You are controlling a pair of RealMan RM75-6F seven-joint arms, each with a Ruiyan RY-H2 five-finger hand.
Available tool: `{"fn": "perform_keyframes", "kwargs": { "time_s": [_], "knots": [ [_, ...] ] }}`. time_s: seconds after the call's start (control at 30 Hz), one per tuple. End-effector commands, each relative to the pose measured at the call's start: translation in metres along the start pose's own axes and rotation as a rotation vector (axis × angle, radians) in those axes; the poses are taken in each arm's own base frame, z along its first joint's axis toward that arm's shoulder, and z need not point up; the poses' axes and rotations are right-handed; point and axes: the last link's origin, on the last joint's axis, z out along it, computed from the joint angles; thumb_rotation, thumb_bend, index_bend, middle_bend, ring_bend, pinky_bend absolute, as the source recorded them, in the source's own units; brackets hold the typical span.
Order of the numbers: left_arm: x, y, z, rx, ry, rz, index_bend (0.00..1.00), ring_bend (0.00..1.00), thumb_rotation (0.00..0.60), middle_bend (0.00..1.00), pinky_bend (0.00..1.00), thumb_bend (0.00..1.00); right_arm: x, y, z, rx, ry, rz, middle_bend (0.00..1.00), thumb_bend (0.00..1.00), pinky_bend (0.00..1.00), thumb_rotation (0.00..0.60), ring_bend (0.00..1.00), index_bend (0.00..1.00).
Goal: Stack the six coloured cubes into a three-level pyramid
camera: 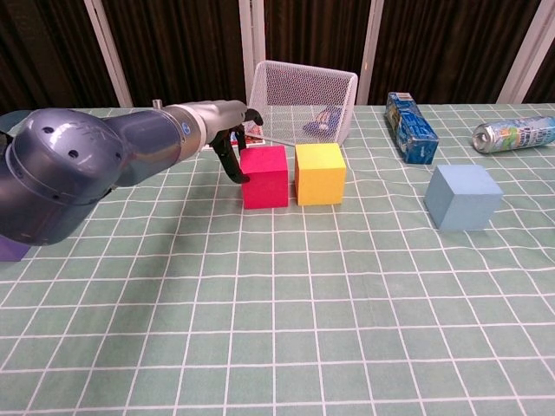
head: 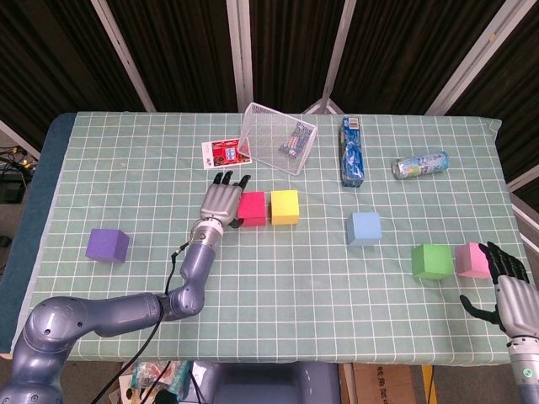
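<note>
Six cubes lie on my green-checked surface (head: 278, 278), none stacked: one red cube (head: 251, 208), one yellow cube (head: 285, 207), one blue cube (head: 365, 228), one green cube (head: 431, 261), one pink cube (head: 472, 260) and one purple cube (head: 107, 245). The red and yellow stand side by side near the middle with a narrow gap between them; the blue sits apart to their right; green and pink pair up near the right edge; the purple sits alone, well to the left.

My left hand (head: 221, 202) lies flat against the red cube's left face, fingers extended and close together, pointing toward the far edge; the chest view shows dark fingertips (camera: 234, 166) touching that face, gripping nothing. My right hand (head: 508, 286) hovers at the near right corner just beside the pink cube, fingers spread and empty.

Beyond the cubes, along the far side: one wire mesh basket (head: 278, 139) tipped on its side with a small packet inside, one printed card (head: 224, 154) just left of it, one blue carton (head: 352, 151) lying flat, and one metal can (head: 419, 164) on its side further right.
</note>
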Motion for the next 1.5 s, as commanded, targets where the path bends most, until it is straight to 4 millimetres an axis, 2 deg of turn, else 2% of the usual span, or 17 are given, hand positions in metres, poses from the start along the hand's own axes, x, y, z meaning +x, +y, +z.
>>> {"fn": "perform_keyframes", "kwargs": {
  "time_s": [0.03,1.5],
  "knots": [
    [-0.001,0.001,0.001,-0.001,-0.001,0.0,0.09,0.01,0.6,0.35,0.02,0.37,0.0,0.0,0.0,0.0,-0.001,0.0,0.0,0.3,0.0,0.6,0.0,0.0],
    [-0.007,0.014,-0.001,-0.037,-0.002,-0.011,0.09,0.01,0.6,0.33,0.02,0.37,-0.001,-0.001,0.0,-0.004,-0.006,0.001,0.0,0.3,0.0,0.6,0.0,0.0]
  ]
}}
